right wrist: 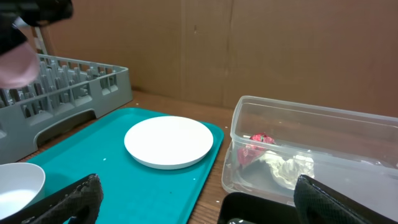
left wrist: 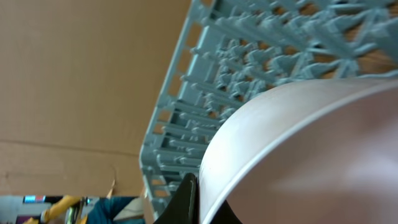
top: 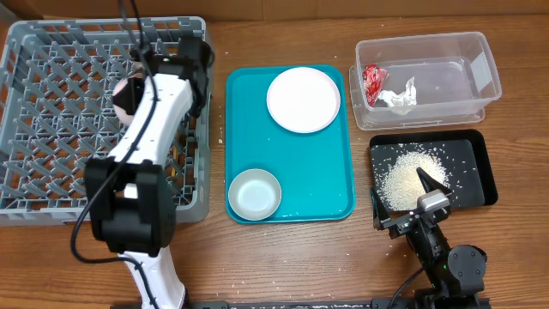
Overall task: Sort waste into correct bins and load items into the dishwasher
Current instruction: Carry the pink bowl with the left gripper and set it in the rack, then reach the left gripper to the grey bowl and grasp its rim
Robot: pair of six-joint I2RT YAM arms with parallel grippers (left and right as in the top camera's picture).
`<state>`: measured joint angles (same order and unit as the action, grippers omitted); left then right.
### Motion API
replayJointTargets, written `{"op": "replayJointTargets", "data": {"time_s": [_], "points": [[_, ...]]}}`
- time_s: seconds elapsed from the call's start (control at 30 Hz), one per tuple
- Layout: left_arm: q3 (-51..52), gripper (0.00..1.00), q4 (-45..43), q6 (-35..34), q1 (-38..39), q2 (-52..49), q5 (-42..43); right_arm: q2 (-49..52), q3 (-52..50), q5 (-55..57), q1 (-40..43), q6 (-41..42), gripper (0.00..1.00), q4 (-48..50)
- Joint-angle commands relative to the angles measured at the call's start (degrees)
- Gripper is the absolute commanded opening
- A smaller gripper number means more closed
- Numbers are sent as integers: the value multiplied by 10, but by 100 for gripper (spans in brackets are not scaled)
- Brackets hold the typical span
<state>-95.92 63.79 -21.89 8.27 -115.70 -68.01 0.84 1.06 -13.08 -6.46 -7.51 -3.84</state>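
Observation:
My left gripper (top: 137, 81) (left wrist: 200, 198) is over the grey dish rack (top: 51, 112) (left wrist: 249, 50). It is shut on the rim of a round bowl with a pale edge and a dull pinkish sheen (top: 127, 93) (left wrist: 298, 137), which looks like a pink plastic bowl. The large white plate (top: 302, 99) (right wrist: 168, 142) and the smaller white dish (top: 255, 192) (right wrist: 15, 186) sit on the teal tray. The red wrapper (top: 374, 81) (right wrist: 258, 142) and white tissue (top: 400, 96) (right wrist: 287, 169) lie in the clear tub (top: 480, 77). Rice (top: 403, 176) lies in the black tray (top: 480, 184). My right gripper (top: 403, 202) (right wrist: 208, 211) is open and empty at that tray's near left corner. The cup and chopsticks are not in view.
The teal tray (top: 292, 172) (right wrist: 112, 168) lies between the rack and the bins. A few rice grains are scattered on the wooden table (top: 283, 257). A cardboard wall (right wrist: 249, 43) stands behind the table.

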Motion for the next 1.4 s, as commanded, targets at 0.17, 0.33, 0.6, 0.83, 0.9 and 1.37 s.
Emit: {"op": "replayJointTargets", "data": {"time_s": [0.17,0.33,0.6,0.83,0.9,1.37], "points": [[3,4,-9,7,57,-35,-42,-7,-6,5,1,0,100,4],[3,4,-2,7,73,-36,-42,-7,-6,5,1,0,100,4],[3,19,37,-8,83,-36,48,-7,-6,5,1,0,100,4],[-13,53,87,-57,90,-34,167,-7,-6,5,1,0,100,4],[-35,62,120,-86,94,-30,184,-7,-6,5,1,0,100,4],[-137,59,125,-29,108,70,637,-7,-6,5,1,0,100,4]]}}
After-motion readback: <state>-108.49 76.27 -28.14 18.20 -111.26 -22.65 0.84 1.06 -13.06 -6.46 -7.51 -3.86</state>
